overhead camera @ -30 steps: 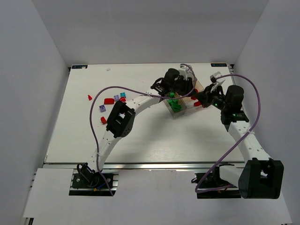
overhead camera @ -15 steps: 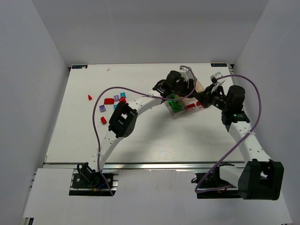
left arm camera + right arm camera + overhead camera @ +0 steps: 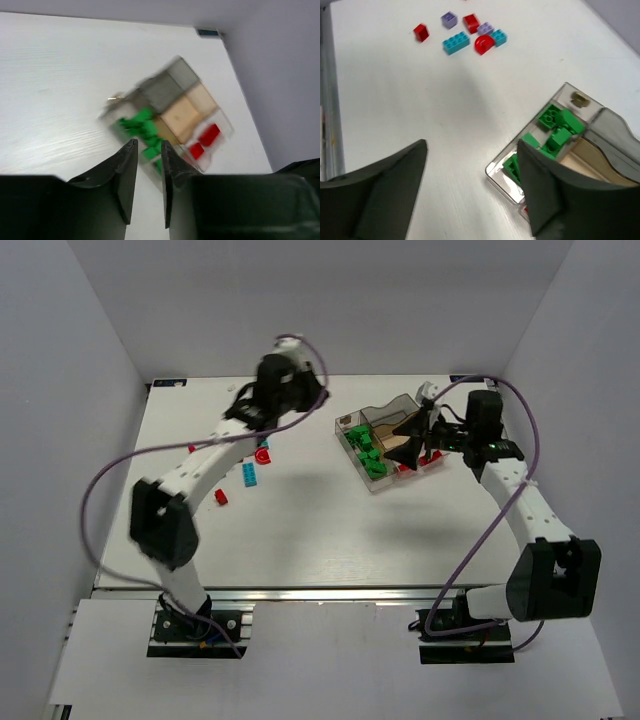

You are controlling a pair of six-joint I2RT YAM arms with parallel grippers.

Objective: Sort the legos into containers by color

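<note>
Your left end effector [image 3: 146,187], nearly closed and empty, has swung from the tray [image 3: 352,423] toward the loose bricks [image 3: 246,474]; right end effector [image 3: 470,192] gapes wide.

White table [image 3: 300,530], plain grey walls [image 3: 80,350] on three sides, even light

left gripper [image 3: 268,405] swung away from the tray [image 3: 352,424] — now up between it and the loose legos [image 3: 470,34]; right gripper [image 3: 420,432] moved in over the tray's right side, fingers wide.
</note>
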